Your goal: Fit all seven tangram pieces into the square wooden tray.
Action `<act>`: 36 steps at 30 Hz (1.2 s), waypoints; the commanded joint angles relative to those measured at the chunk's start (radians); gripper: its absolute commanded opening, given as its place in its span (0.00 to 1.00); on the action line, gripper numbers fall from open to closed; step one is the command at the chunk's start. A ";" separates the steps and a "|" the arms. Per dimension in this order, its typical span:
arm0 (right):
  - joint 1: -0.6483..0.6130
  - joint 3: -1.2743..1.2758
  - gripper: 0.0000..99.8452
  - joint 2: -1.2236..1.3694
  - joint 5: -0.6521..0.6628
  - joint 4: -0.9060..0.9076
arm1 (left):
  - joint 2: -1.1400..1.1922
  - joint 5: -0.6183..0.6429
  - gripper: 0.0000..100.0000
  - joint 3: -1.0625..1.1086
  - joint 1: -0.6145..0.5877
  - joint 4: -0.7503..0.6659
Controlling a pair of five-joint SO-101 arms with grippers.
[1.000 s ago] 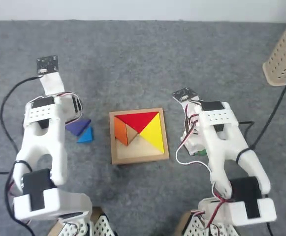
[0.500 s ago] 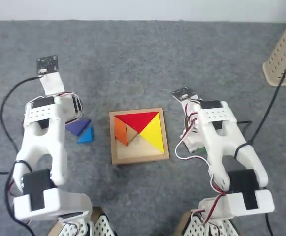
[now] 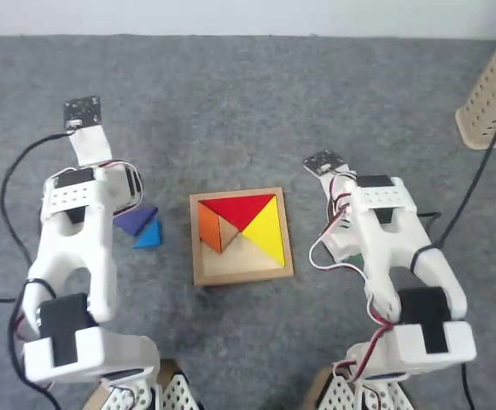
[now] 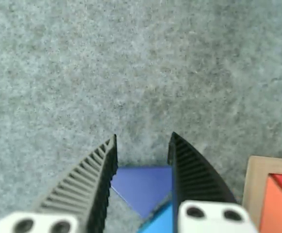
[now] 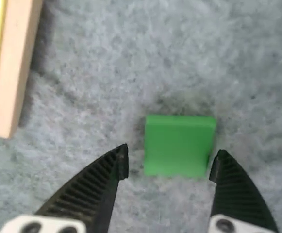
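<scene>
- High view: you have the square wooden tray (image 3: 242, 278) sitting between the two arms, partly filled. A red triangle (image 3: 241, 209), a yellow triangle (image 3: 267, 232) and an orange piece (image 3: 208, 229) lie inside. A tan wedge (image 3: 228, 233) beside the orange one may be a fourth piece or bare wood; you cannot tell. The near part of the tray floor looks unfilled. A purple piece (image 3: 134, 219) and a blue triangle (image 3: 148, 235) lie touching on the desk (image 3: 230, 111) near the left arm, so I judge you roughly half done.
- High view, surroundings: the desk is covered in grey felt-like fabric, with a pale wall strip behind and a perforated beige block (image 3: 491, 94) at the far corner.
- Left wrist view: your left tool (image 4: 143, 137) is released, its jaws spread on either side of the purple piece (image 4: 141, 187).
- Right wrist view: your right tool (image 5: 172, 150) is released too, jaws flanking a green square (image 5: 179, 144) lying flat on the desk, apart from the tray's rim (image 5: 14, 73).
</scene>
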 commanded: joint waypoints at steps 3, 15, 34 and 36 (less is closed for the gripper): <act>0.013 -0.055 0.28 0.030 0.012 -0.047 | -0.011 -0.009 0.17 -0.002 -0.006 -0.020; 0.005 -0.098 0.10 0.019 0.011 -0.018 | -0.011 -0.009 0.17 -0.002 -0.006 -0.020; -0.602 -0.443 0.10 0.010 -0.101 0.205 | -0.011 -0.008 0.17 0.008 -0.005 -0.023; -0.604 -0.460 0.10 0.050 -0.129 0.180 | -0.011 -0.008 0.17 0.008 -0.005 -0.023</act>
